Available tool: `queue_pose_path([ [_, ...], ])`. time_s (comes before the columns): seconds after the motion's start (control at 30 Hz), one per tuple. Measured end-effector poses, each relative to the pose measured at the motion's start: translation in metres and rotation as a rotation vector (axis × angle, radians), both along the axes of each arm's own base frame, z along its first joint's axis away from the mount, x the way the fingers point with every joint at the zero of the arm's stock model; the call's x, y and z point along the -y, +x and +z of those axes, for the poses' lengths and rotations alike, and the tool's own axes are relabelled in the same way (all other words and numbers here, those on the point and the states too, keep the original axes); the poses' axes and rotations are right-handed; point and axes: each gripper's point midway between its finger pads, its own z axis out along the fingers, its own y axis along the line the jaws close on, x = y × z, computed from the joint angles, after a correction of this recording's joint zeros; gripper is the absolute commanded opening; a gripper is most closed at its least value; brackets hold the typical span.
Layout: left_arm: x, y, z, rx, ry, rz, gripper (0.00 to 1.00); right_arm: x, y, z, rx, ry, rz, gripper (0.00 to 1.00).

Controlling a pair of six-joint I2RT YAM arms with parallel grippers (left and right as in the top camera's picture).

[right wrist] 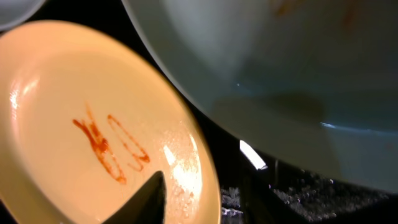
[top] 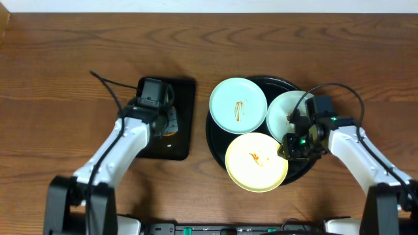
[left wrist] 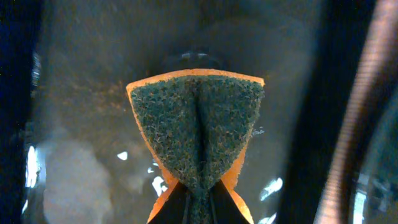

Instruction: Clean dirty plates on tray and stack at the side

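**Toward the table's left edge: the sponge, with every plate off to its right**

Over the small rectangular black tray (top: 186, 104), left of the table's centre, the left gripper (left wrist: 199, 202) pinches an orange sponge with a dark green scouring face (left wrist: 196, 124). The sponge is folded between the fingers, with its scouring side toward the wrist camera.

All three plates lie on the large round glossy black tray (top: 214, 138), right of centre. From the sponge, the nearest is a pale mint-blue round plate with an orange-brown smear (top: 238, 104), directly to the right across the gap between the two trays. The pale yellow round plate, also smeared (top: 257, 161), sits nearer the table's front edge. A second mint-blue plate (top: 282, 112) lies toward the right edge.

The right gripper (top: 295, 142) hovers where this last plate and the yellow one meet. One dark fingertip (right wrist: 152, 199) shows above the yellow plate's rim, and the jaws are partly open, but I cannot tell whether they are closing.

So the left arm must probably travel rightward to wipe, while the right arm is much closer for steadying or lifting a plate. No plate is stacked on the bare brown wood-grain tabletop (top: 366, 59) yet.
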Motion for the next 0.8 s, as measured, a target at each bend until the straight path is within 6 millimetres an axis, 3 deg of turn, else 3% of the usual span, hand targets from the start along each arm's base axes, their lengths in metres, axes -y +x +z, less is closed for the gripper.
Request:
queue_pose_path([
  [0.23,0.003,-0.004,0.016,0.027,-0.027,-0.005,0.08,0.0,0.0,-0.018,-0.006,0.0,0.0,0.22],
  [0.5,0.007,-0.006,0.016,0.019,-0.049,-0.014,0.08,-0.004,0.0,-0.024,0.017,0.03,0.002,0.01],
  [0.8,0.005,-0.022,0.011,-0.051,-0.048,-0.005,0.08,-0.015,0.003,-0.022,0.036,0.098,0.007,0.01],
])
